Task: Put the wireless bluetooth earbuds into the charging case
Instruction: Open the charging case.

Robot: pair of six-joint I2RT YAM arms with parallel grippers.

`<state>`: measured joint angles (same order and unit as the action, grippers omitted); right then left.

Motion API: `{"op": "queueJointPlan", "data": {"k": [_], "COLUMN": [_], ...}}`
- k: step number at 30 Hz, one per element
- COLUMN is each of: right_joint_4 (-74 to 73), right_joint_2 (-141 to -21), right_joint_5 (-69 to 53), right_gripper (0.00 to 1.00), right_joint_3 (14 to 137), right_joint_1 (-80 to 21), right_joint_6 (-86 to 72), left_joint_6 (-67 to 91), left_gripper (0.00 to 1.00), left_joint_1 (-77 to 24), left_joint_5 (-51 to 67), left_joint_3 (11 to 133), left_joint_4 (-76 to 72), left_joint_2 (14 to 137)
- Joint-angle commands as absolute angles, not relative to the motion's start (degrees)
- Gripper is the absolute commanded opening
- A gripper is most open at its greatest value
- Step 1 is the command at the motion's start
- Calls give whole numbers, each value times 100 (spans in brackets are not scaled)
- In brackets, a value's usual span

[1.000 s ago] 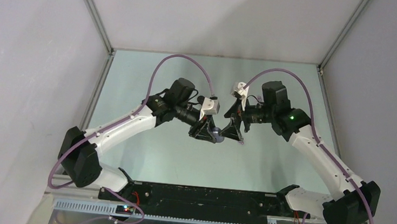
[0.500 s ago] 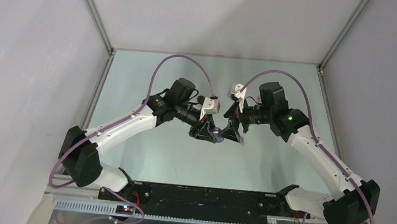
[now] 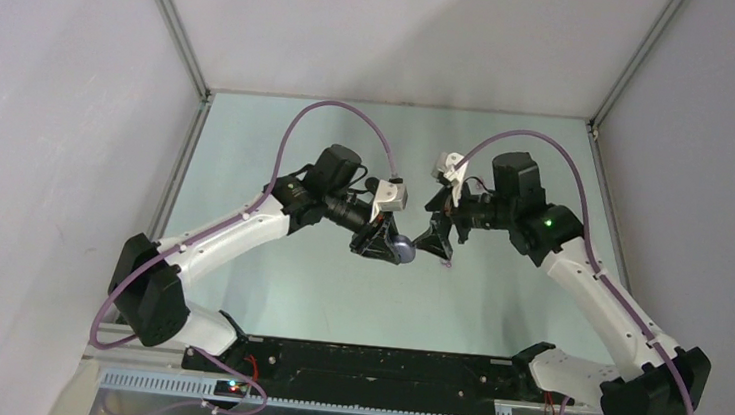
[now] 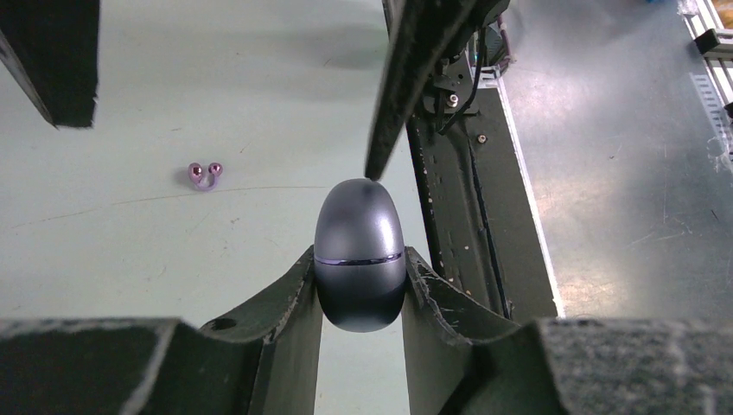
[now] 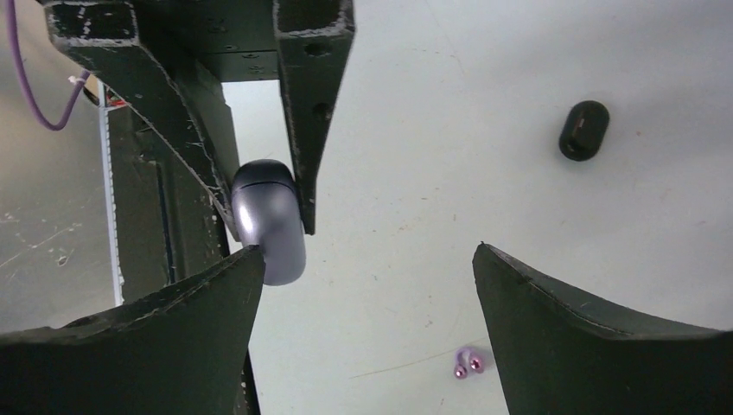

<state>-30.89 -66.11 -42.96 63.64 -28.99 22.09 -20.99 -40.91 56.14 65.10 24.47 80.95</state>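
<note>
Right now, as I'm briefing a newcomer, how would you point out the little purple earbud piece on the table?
Start at the left gripper, shut on the grey egg-shaped case over mid-table. On the pale green table nearby lies the purple earbud piece, touched by nothing. It is far smaller than that case or the black oval case, with two shiny beads.

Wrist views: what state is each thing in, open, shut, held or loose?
grey case: lid closed, held.
left gripper: shut on the grey case.
right gripper: open, holding nothing.
purple earbuds: loose on the table, outside both cases.
black case: loose on the table, looks closed.
</note>
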Motion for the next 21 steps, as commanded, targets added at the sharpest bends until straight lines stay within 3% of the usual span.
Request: {"op": "queueJointPlan", "data": {"k": [1, 11, 21], "right_joint_4": [-3019, -3139, -3108], "right_joint_2": [-6384, -6283, -6706], "right_joint_5": [-4199, -4675, -4171], "right_gripper": [95, 97, 99], "right_joint_3": [6387, 6385, 6382], "right_joint_1": [-2752, -2795, -3230], "right_joint_6": [2311, 2349, 2439], "left_joint_6": [-2092, -2094, -2088], "left_gripper": [0, 0, 0], "left_joint_1": [-4112, -4113, -4111], "left_joint_5": [5816, 5810, 5811], "left_joint_3": [6701, 6706, 6713], "left_joint_4": [2299, 2302, 2309], "left_joint_2": [7867, 7893, 7926]}}
